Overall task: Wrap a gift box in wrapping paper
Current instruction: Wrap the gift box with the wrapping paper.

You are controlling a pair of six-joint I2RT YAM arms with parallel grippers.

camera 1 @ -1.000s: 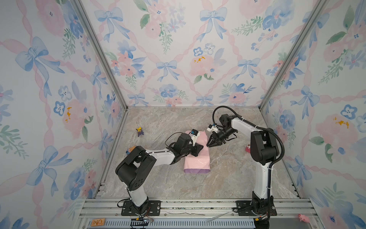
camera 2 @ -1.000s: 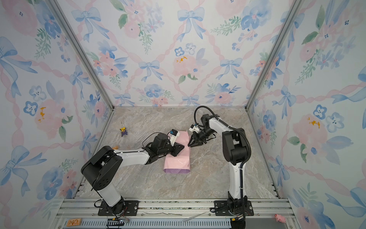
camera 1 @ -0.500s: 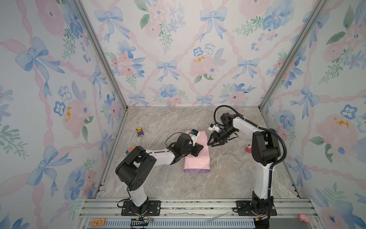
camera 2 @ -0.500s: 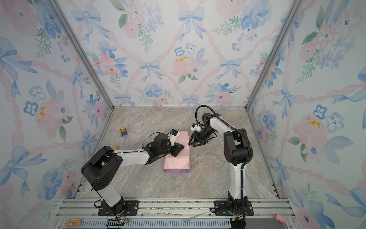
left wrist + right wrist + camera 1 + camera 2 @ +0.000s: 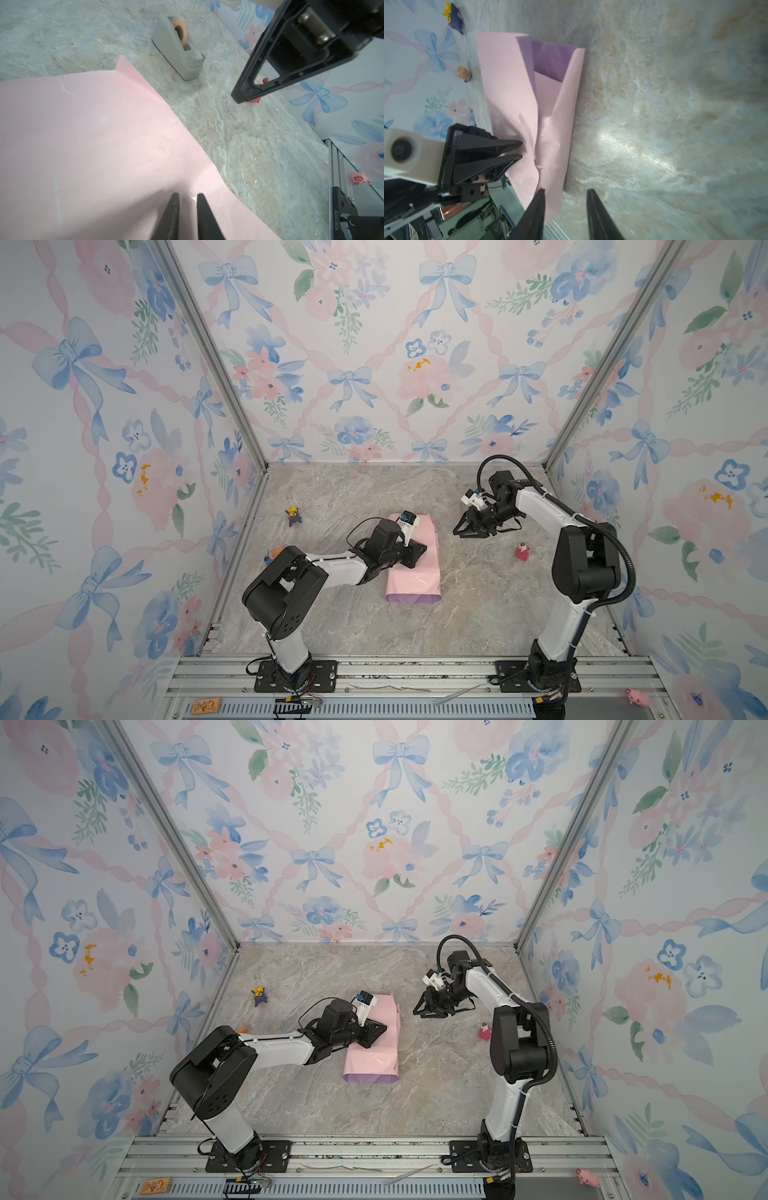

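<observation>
Jaws of the left gripper (image 5: 188, 196) stand only slightly apart and clamp nothing. Their tips press down on the pale pink face of the wrapping paper (image 5: 413, 580), toward its right edge. The paper lies folded into a flat sleeve on the table (image 5: 374, 626), with its near end open and showing the lilac inside. The gift box is not visible; it is judged to lie inside the sleeve, under or beside the left jaws. Beyond the paper's right edge, the right gripper (image 5: 473, 533) hovers above the table, clear of the sheet, its jaws moderately open and empty. Farther off, the left wrist view shows a grey tape dispenser (image 5: 176, 45) standing on the table past the paper's far corner.

Step in hand, as judged: secure the overlap. Hold the left pressure constant and vertical, because sideways drag will loosen the fold. Fetch tape with the right arm, lay it across the seam, then release.
</observation>
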